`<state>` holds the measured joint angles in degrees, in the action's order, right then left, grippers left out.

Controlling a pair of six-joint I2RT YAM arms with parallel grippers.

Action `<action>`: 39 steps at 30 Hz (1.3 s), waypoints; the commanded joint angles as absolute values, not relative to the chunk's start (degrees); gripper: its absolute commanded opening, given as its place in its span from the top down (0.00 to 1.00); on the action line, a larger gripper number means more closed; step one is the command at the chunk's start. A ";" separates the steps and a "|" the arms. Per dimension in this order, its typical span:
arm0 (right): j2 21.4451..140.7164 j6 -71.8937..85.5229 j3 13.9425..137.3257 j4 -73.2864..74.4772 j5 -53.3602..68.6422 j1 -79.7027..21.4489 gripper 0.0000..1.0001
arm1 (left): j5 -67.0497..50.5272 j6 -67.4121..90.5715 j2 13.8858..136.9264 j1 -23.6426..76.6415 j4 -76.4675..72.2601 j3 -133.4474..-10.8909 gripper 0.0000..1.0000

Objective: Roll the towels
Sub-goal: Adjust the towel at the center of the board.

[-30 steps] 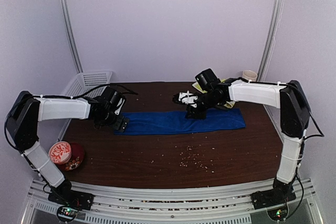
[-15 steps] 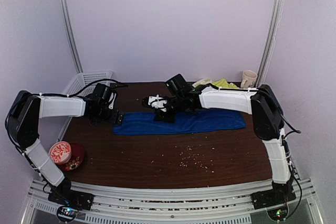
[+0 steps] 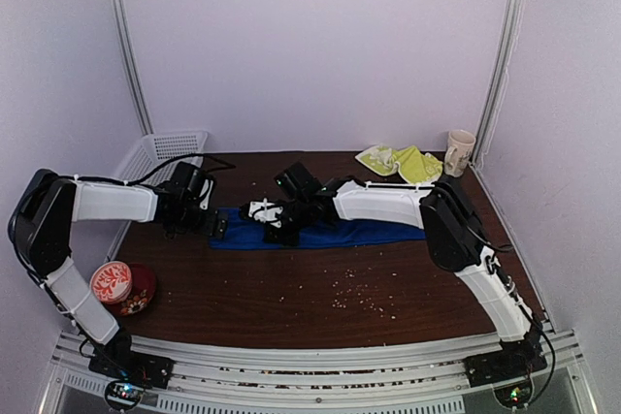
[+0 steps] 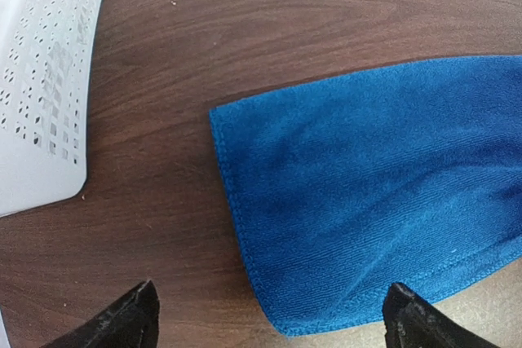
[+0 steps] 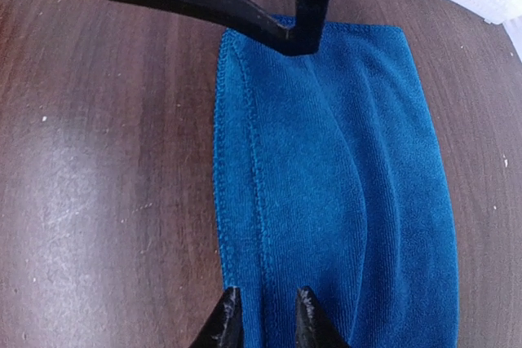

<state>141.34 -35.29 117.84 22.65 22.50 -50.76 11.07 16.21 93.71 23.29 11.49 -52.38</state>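
Observation:
The blue towel [image 3: 369, 234] lies flat in a long strip across the table's middle. My left gripper [image 3: 221, 227] hangs at its left end, open wide. In the left wrist view its fingertips [image 4: 134, 319] straddle a corner of the blue towel [image 4: 367, 185]. My right gripper [image 3: 272, 228] reaches far left over the same end. Its jaws [image 5: 267, 315] stand narrowly open, tips resting on the blue towel [image 5: 351, 160] beside the hem. The yellow-green towel [image 3: 398, 162] lies crumpled at the back right.
A white perforated basket [image 3: 160, 152] stands at the back left, close to the towel's end [image 4: 41, 79]. A beige cup [image 3: 460, 152] is at the back right. A red bowl [image 3: 121, 283] sits front left. Crumbs [image 3: 354, 293] dot the wood in front.
My right arm has swept left along the blue towel to its left end, its jaws narrowing, and no longer covers the yellow-green towel. The left gripper has barely shifted.

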 commanded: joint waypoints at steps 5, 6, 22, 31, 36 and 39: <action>145.62 -31.95 124.36 22.59 20.55 -51.05 0.79 | 10.83 16.35 91.40 23.09 8.41 -51.29 0.02; 145.74 -32.02 124.36 22.50 20.30 -51.01 0.79 | 10.80 16.35 91.19 23.11 8.31 -51.20 0.02; 147.39 -33.22 124.32 25.05 20.04 -50.72 0.77 | 10.02 16.52 90.93 23.07 7.60 -50.90 0.02; 147.61 -32.70 124.36 24.96 20.31 -50.54 0.92 | 10.01 16.63 91.05 23.11 7.39 -50.65 0.02; 147.52 -32.78 124.90 25.09 20.38 -50.52 0.96 | 9.94 16.61 91.20 23.11 7.30 -50.62 0.02; 147.27 -33.23 125.77 25.71 20.75 -50.49 0.98 | 9.91 16.61 91.39 23.12 7.29 -50.63 0.02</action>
<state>146.82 -32.97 123.50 24.47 20.51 -50.72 10.26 16.21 91.77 23.29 9.89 -51.20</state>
